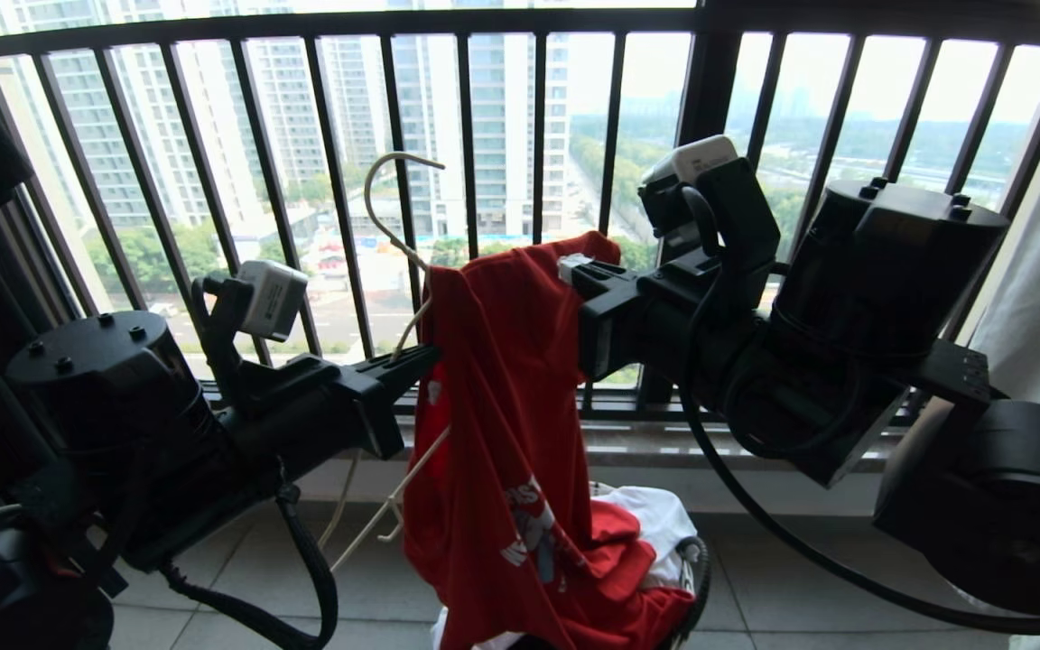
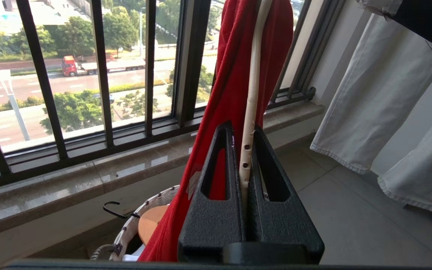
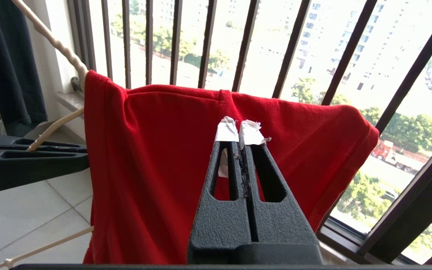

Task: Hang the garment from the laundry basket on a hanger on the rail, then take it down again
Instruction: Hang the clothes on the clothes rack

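The laundry basket [image 1: 693, 564] is mostly hidden: in the head view only a dark bit of its edge peeks out at the bottom middle, under the cloth. In the left wrist view its pale woven rim [image 2: 133, 221] shows at the bottom, cut off by the frame. The print on the red T-shirt [image 1: 511, 397] is folded up, so the letters are hard to read. No hanging bar can be seen, only the black window railing [image 1: 466, 117] across the top.

The red T-shirt hangs in the middle of the head view, and its bottom end sits on the basket. Its top edge lies between the two claws. The cream hanger [image 1: 394, 235] pokes up at the shirt's left side, with its bent hook in front of the window bars.

The left gripper [image 1: 425, 357] comes in from the lower left of the head view and points to the right. Its fingers [image 2: 219, 165] are squeezed tight on a thin arm of the hanger, with red cloth just beside it.

The right gripper [image 1: 574, 271] reaches in from the right side, higher up, and points left. Its taped fingertips [image 3: 226, 129] are pressed together at the top of the T-shirt, but it is hard to tell if any cloth is pinched between them.
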Tool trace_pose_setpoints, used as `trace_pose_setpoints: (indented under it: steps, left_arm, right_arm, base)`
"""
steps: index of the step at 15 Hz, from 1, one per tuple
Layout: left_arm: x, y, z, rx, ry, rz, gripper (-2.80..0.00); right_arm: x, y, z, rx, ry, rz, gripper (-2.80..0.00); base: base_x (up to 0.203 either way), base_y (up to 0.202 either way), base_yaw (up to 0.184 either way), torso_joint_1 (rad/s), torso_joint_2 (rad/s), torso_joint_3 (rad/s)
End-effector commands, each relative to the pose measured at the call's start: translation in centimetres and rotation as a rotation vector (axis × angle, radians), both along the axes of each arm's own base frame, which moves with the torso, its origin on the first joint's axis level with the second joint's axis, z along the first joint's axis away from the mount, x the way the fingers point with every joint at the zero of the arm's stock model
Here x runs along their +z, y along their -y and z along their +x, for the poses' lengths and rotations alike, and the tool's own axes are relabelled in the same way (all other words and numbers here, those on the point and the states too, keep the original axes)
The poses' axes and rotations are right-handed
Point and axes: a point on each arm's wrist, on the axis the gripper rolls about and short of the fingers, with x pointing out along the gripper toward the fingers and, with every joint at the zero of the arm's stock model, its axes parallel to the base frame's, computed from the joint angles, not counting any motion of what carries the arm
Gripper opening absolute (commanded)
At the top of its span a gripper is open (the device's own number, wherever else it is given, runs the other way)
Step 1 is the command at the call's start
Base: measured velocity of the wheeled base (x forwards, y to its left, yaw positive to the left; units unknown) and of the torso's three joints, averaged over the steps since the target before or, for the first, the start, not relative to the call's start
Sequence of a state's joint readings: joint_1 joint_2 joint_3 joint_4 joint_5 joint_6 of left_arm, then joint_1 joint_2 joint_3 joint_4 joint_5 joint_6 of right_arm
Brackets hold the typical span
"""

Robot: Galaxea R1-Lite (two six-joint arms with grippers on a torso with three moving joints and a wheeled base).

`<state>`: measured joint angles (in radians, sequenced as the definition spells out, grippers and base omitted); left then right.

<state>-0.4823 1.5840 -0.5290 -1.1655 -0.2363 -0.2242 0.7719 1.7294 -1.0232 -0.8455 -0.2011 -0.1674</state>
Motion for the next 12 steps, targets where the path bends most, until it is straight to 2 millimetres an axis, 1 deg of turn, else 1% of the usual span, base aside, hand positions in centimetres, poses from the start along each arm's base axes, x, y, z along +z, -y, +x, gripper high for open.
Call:
trace_pose_setpoints:
  steps: [1, 2, 5, 8, 9, 11, 12]
  left_arm:
    - [-0.1, -1.9, -0.4, -0.102, -0.018, -0.012, -2.8]
    - [-0.4, -2.5, -0.5, -0.137, -0.039, -0.012, -2.8]
    - [-1.1, -3.5, -0.6, -0.205, -0.066, 0.003, -2.8]
    - [-1.2, -4.6, -0.7, -0.228, -0.069, 0.009, -2.8]
    - [-1.3, -4.9, -0.5, -0.232, -0.072, 0.011, -2.8]
    - [-1.6, -5.4, -0.6, -0.278, -0.085, 0.018, -2.8]
    - [-1.6, -5.5, -0.7, -0.297, -0.088, 0.02, -2.8]
  right_arm:
    - [0.0, 0.1, -0.1, 0.0, 0.004, 0.002, -2.8]
    - [0.0, 0.1, -0.1, 0.0, 0.004, 0.002, -2.8]
    - [0.0, 0.1, -0.1, -0.001, 0.003, 0.0, -2.8]
    - [0.3, 0.5, -0.6, 0.002, 0.007, 0.0, -2.8]
    - [0.4, 0.3, -0.8, 0.009, 0.007, -0.006, -2.8]
    - [0.1, 0.2, -1.1, 0.033, -0.058, -0.097, -2.8]
    - [0.3, 0.3, -1.4, 0.071, -0.092, -0.138, 0.0]
  base:
    - [0.0, 0.0, 0.0, 0.0, 0.0, 0.0]
    - [0.0, 0.0, 0.0, 0.0, 0.0, 0.0]
    - [0.0, 0.0, 0.0, 0.0, 0.0, 0.0]
    - [0.0, 0.0, 0.0, 0.0, 0.0, 0.0]
    - [0.0, 0.0, 0.0, 0.0, 0.0, 0.0]
    - [0.0, 0.0, 0.0, 0.0, 0.0, 0.0]
    - [0.0, 0.0, 0.0, 0.0, 0.0, 0.0]
